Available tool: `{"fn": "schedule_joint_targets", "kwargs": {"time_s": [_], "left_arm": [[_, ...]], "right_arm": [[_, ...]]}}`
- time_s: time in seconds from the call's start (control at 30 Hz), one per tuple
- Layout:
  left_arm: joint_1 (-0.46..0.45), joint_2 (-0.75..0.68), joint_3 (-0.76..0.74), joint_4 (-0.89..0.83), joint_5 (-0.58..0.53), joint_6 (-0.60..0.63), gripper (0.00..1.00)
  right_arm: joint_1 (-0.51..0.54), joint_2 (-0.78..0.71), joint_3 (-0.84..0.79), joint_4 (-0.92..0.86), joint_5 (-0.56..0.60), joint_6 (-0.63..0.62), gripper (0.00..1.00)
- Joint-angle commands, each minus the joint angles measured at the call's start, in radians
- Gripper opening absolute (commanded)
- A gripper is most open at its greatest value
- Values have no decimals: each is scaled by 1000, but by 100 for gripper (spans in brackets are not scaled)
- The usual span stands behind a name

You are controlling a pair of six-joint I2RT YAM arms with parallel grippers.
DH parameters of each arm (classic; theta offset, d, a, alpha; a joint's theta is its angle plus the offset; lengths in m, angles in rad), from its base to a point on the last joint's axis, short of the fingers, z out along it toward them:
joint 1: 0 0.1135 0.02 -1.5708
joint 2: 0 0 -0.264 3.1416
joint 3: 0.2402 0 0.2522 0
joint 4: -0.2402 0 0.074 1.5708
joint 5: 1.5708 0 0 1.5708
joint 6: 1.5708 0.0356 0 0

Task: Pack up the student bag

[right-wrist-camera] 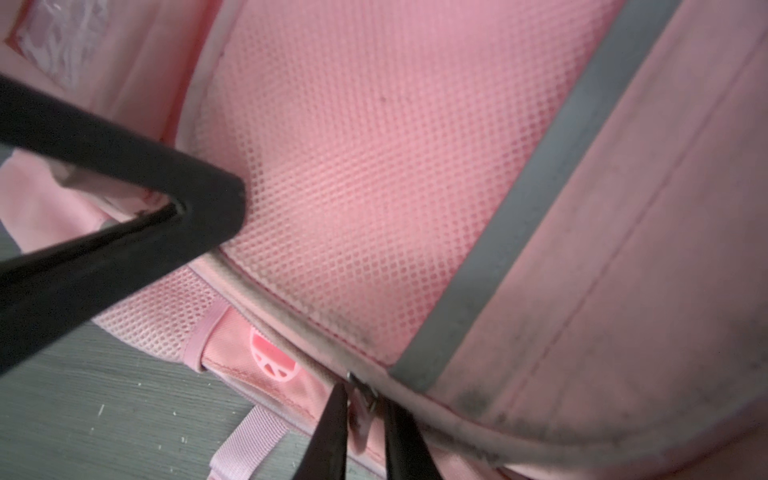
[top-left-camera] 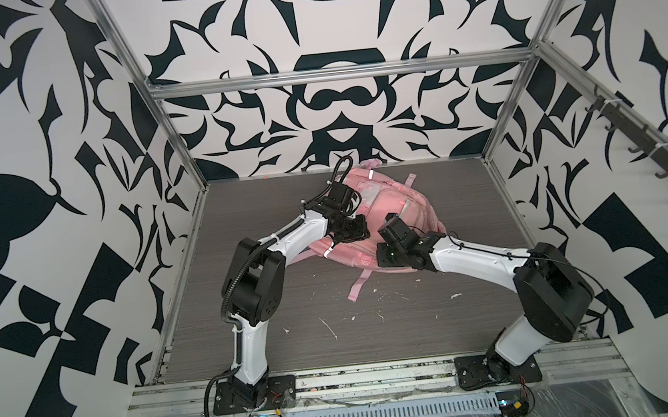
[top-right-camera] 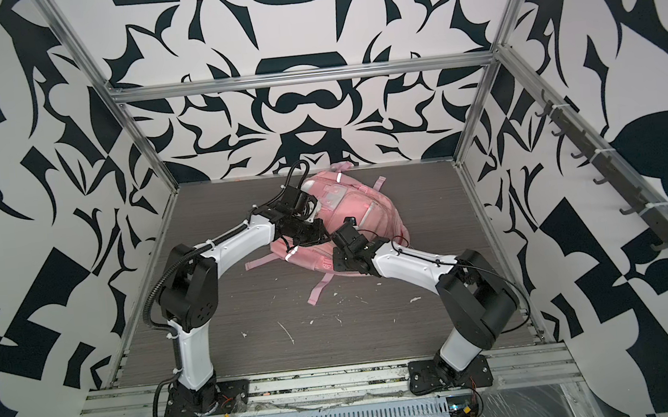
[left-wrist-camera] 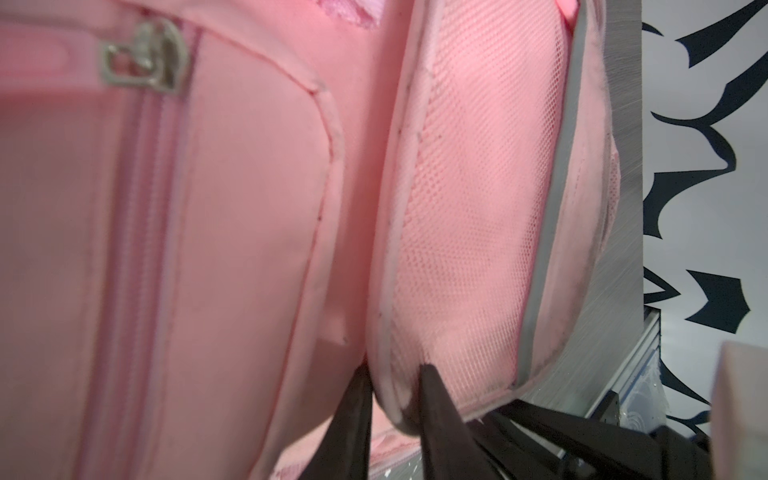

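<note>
The student bag [top-left-camera: 405,211] [top-right-camera: 370,210] is a pink backpack lying at the back middle of the table, front pockets facing up. My left gripper [left-wrist-camera: 395,401] is shut on the piped edge of its pink mesh side pocket [left-wrist-camera: 465,232]; in a top view it sits at the bag's left side [top-left-camera: 352,233]. My right gripper [right-wrist-camera: 365,432] is at the bag's near edge [top-left-camera: 381,257], its two fingers closed on a small metal zip pull [right-wrist-camera: 362,409] below a grey reflective strip [right-wrist-camera: 536,183]. The left gripper's fingers [right-wrist-camera: 178,212] show in the right wrist view, pressed into the mesh.
Loose pink straps [top-left-camera: 356,288] trail from the bag toward the front of the grey table [top-left-camera: 292,318], which carries white scraps [top-left-camera: 329,329]. Aluminium frame posts [top-left-camera: 180,145] stand at the back corners. A rail of hooks [top-left-camera: 653,162] runs along the right wall.
</note>
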Motion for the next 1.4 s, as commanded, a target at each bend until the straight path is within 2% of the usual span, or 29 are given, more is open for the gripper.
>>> {"fn": "schedule_joint_targets", "kwargs": {"time_s": [0.0, 0.23, 0.43, 0.63, 0.77, 1.1, 1.37], "left_arm": [[-1, -1, -26, -9, 8, 0, 24], [17, -5, -28, -17, 1, 0, 21], [42, -5, -32, -30, -3, 10, 10], [64, -13, -62, -27, -9, 12, 5], [82, -34, -85, -26, -13, 18, 4], [132, -95, -148, -26, -29, 37, 4], [151, -105, -153, -26, -38, 39, 4]], "right_arm": [[5, -7, 30, 10, 1, 0, 13], [5, -45, -9, 11, -18, -7, 0], [5, -90, -48, -7, -20, -19, 0], [-2, -123, -78, -56, -1, -68, 0], [-39, -143, -98, -90, -3, -106, 0], [-210, -229, -136, -108, -65, -155, 0], [-217, -179, -136, -74, -115, -140, 0]]}}
